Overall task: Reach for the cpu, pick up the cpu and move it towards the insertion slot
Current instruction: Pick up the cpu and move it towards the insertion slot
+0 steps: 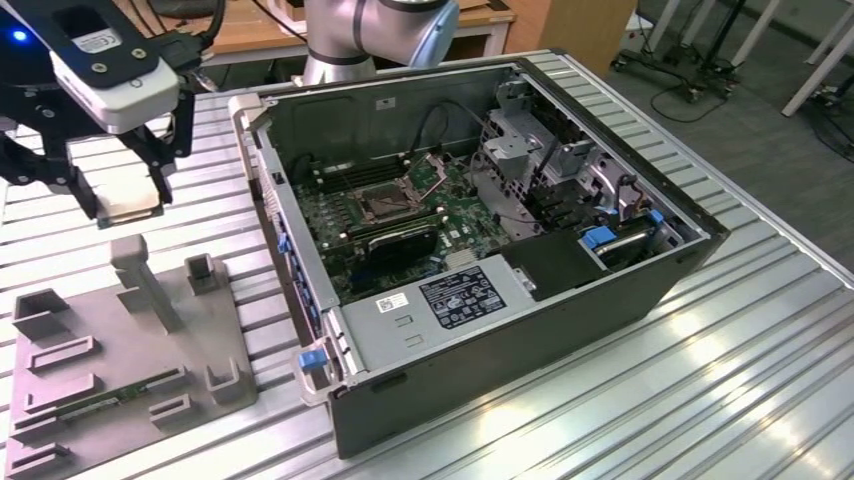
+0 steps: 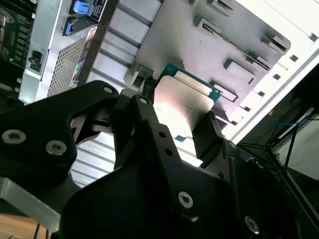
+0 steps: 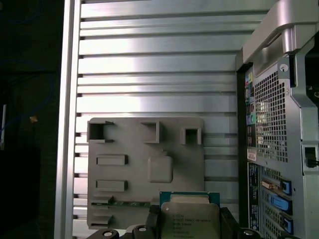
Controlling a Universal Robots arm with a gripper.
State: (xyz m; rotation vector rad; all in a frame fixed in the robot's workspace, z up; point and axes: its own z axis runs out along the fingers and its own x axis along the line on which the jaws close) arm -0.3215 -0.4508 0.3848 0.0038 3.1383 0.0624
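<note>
Claw (image 1: 131,210) clamped on the cpu (image 1: 134,211), held in the air above the grey tray (image 1: 120,370) at the upper left of the exterior view

In the exterior view the cpu is plain to see between the black fingers (image 1: 88,195), its broad pale face showing; in both wrist views its silvery face and green edge are plain, though in the first wrist view its lower part is cut off by the frame's bottom edge. The slot (image 1: 379,205), a dark square in a silvery frame, lies inside the open computer case (image 1: 534,330) near the exterior view's centre, well apart from the claw. Between them stands the case's near wall, with bare ribbed table (image 1: 747,380) around the tray and case
</note>
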